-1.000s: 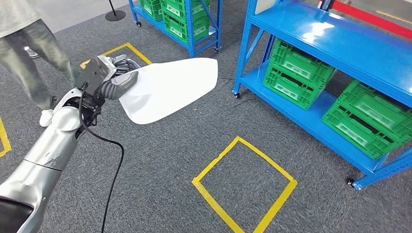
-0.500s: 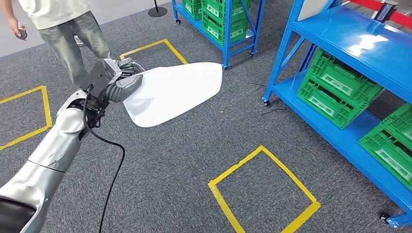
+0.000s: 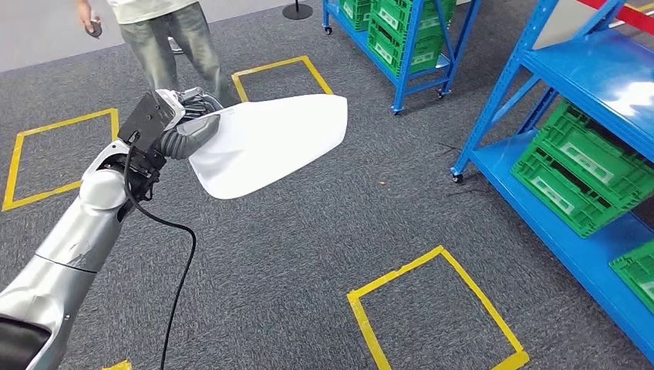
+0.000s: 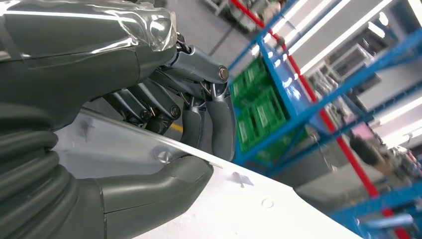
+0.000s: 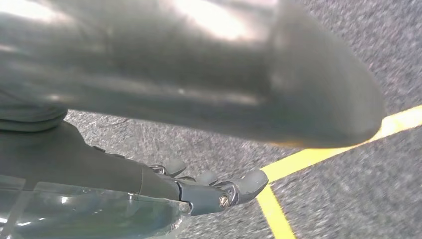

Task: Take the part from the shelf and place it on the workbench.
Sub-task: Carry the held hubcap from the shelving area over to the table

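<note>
Head view: the left hand [image 3: 181, 123] is gripping the part [image 3: 266, 142], a flat white panel, at its broader end, thumb lying across the top face and fingers closing underneath. The part is being carried in the air over grey carpet [image 3: 293, 239], lying roughly flat. Its long axis is running from the hand outward and away from the robot, with the narrower rounded end pointing toward the racks. No brand or writing is legible on the part; the green crates [image 3: 582, 166] on the near rack [image 3: 586, 77] are carrying pale label patches too small to read. Against the earlier frames the whole scene is sliding rightward, so the camera is turning; the hand and part are keeping the same place in frame and the same grip. A person [image 3: 173, 35] is now standing beyond the hand, and yellow tape squares [image 3: 432, 308] are lying on the floor below and beside the part.

Left wrist view: the left hand [image 4: 164, 144] is clamping the part [image 4: 249, 204], the thumb pressing one face and dark fingers [image 4: 219, 124] curling over the edge onto the other. No marking is readable on the white surface. Blue racks with green crates [image 4: 259, 114] are showing beyond the fingers.

Right wrist view: the right hand [image 5: 199, 189] is hanging over the carpet, holding nothing, its fingers loosely extended and apart, near a yellow tape line [image 5: 308, 154].
</note>
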`<action>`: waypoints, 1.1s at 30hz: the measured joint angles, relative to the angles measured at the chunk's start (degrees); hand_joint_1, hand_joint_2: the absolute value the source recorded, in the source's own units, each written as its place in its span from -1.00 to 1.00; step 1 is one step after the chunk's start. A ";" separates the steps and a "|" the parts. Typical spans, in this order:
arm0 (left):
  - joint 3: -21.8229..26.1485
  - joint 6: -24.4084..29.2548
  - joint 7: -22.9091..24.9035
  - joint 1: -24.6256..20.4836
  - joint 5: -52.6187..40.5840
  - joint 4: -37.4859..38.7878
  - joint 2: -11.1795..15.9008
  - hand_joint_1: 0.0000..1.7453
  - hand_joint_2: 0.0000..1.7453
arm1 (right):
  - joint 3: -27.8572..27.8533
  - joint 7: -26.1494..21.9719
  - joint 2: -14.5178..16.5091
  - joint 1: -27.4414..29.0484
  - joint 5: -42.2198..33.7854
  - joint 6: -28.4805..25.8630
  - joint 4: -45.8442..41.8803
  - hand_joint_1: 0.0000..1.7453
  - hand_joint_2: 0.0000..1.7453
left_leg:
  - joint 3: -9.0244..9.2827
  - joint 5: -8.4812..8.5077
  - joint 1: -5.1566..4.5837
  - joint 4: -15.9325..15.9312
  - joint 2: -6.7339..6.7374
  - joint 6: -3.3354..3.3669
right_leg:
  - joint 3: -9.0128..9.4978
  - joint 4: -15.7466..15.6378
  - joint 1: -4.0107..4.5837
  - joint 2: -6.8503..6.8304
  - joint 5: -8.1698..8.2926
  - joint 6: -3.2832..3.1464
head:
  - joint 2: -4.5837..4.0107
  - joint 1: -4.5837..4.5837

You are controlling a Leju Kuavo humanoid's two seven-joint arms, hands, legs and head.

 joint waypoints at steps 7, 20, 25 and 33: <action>-0.15 -1.87 0.11 0.55 -0.21 -0.16 -1.40 1.00 1.00 | 0.00 -0.10 -0.52 0.28 0.35 -0.17 0.16 -1.00 -1.00 | 0.76 0.40 0.67 -0.63 -6.01 -0.02 | -6.31 10.34 -1.19 5.57 -2.32 1.65 | 0.00 0.30; -0.09 -3.37 -0.88 -0.09 -0.64 0.23 -0.82 1.00 1.00 | -0.23 -0.44 -0.64 0.21 0.91 0.13 0.19 -1.00 -1.00 | -10.30 -7.50 1.67 19.13 -1.71 -3.35 | -0.59 -0.39 -0.80 3.56 1.43 -0.53 | 0.00 -0.16; 0.15 -3.42 -1.08 0.03 -0.55 -0.33 -0.61 1.00 1.00 | -0.32 -0.58 -0.29 0.10 1.67 0.81 0.19 -1.00 -1.00 | -3.77 -0.45 0.44 5.17 1.79 -1.56 | 0.58 -0.60 -0.10 0.58 0.49 -0.53 | 0.00 -0.14; 2.76 -3.47 -2.14 2.55 0.97 -2.60 2.94 1.00 1.00 | -0.13 -0.65 0.41 -0.18 3.49 1.63 0.04 -1.00 -1.00 | -0.04 1.04 0.38 -0.53 -1.40 0.14 | -2.94 7.37 -0.22 4.27 -3.42 0.00 | 0.00 -0.04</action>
